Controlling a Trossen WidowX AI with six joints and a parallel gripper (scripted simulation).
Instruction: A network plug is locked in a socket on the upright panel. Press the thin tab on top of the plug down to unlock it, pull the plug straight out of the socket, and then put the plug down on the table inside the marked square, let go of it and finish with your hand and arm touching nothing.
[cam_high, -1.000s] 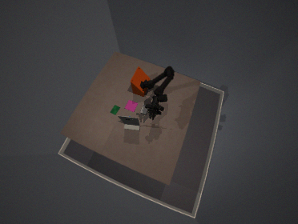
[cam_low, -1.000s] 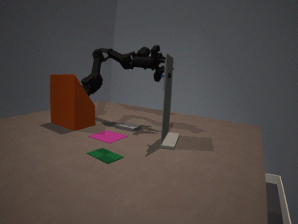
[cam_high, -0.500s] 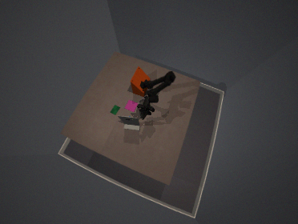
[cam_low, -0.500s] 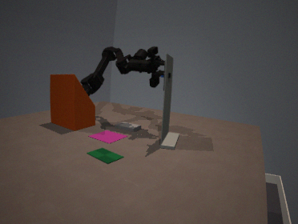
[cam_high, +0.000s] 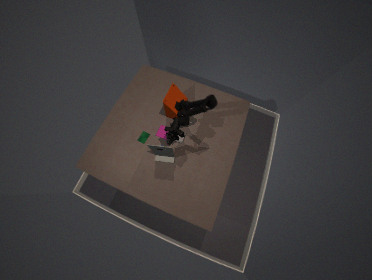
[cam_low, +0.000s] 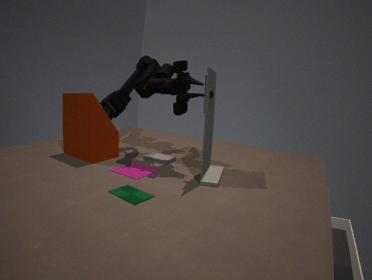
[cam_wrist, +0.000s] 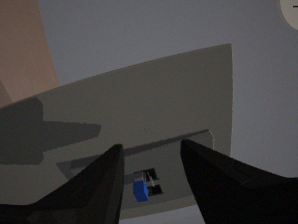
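The upright grey panel (cam_high: 167, 152) (cam_low: 209, 125) (cam_wrist: 165, 100) stands on a pale foot. In the wrist view a small blue plug (cam_wrist: 140, 191) sits at the dark openings in the raised plate on its face; thin pale parts show beside it, but I cannot tell the tab's position. My gripper (cam_low: 203, 89) (cam_wrist: 152, 149) is partly open, its tips near the panel face. In the wrist view the plug shows between the two fingers, with a gap on each side. A magenta square (cam_high: 161, 132) (cam_low: 134, 171) and a green square (cam_high: 144, 137) (cam_low: 131, 194) lie flat on the table.
A tall orange block (cam_high: 172, 100) (cam_low: 87, 127) stands beside the arm's base. A low pale grey block (cam_low: 159, 158) lies on the table behind the magenta square in the exterior view. A pale-rimmed frame (cam_high: 265, 180) (cam_low: 342, 220) runs below the table's edge.
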